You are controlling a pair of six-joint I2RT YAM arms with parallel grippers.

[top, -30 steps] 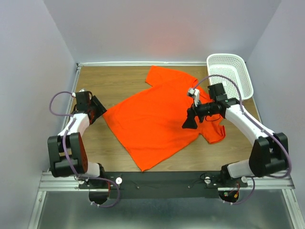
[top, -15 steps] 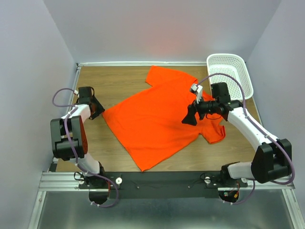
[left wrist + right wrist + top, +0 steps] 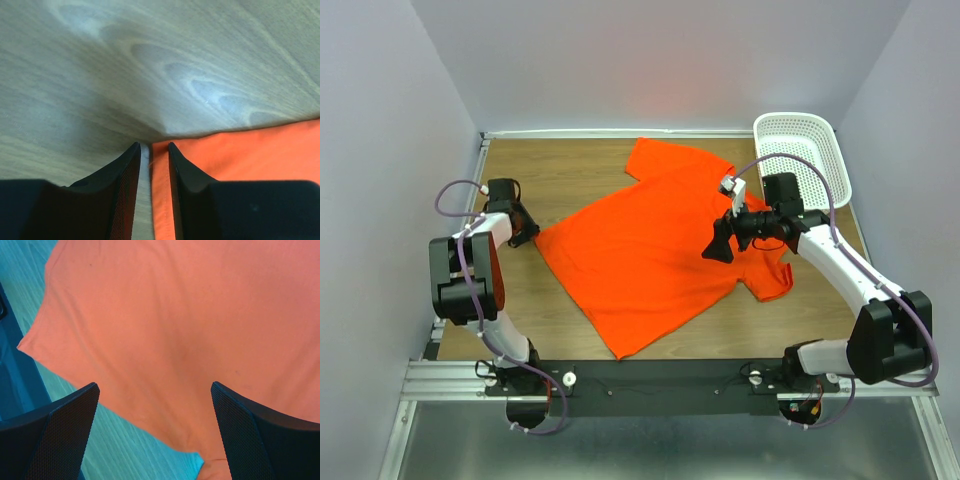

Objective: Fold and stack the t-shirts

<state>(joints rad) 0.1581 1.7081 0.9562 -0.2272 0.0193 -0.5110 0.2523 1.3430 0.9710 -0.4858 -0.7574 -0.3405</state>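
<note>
Left pincer (image 3: 151,146), jaws a sliver apart, straddles the t-shirt (image 3: 250,150) corner at its tips; nudge deeper onto the cloth before closing; right pincer (image 3: 154,386) gapes wide above it

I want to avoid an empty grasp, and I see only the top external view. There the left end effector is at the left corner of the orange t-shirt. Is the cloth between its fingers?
Observer: Yes. In the left wrist view the edge of the t-shirt lies in the narrow gap of the left end effector, with a strip of bare table beside it.
Operator: Is the cloth clamped?
Observer: Not that I can see; the fingers stand apart.
Operator: And the right side?
Observer: The right wrist view shows the right end effector wide open over flat orange cloth, holding nothing.
</note>
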